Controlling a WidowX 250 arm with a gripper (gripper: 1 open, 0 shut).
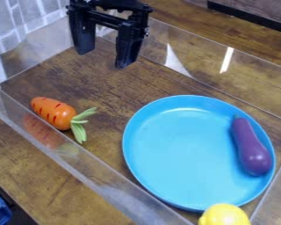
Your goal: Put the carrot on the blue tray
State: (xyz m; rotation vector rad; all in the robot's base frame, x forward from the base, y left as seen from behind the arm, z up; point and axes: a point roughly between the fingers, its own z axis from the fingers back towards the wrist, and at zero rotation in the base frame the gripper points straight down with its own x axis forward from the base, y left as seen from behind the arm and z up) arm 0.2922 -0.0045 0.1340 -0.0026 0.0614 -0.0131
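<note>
The carrot, a stubby orange toy with a green leafy top, lies on the wooden table at the left. To its right sits the blue tray, a large round light-blue plate. My gripper hangs at the top of the view, above and behind the carrot, pointing down. Its two black fingers stand apart with nothing between them, so it is open. It touches neither the carrot nor the tray.
A purple eggplant lies on the tray's right side. A yellow lemon rests at the tray's lower right rim. Clear plastic walls fence the wooden table on the left and front.
</note>
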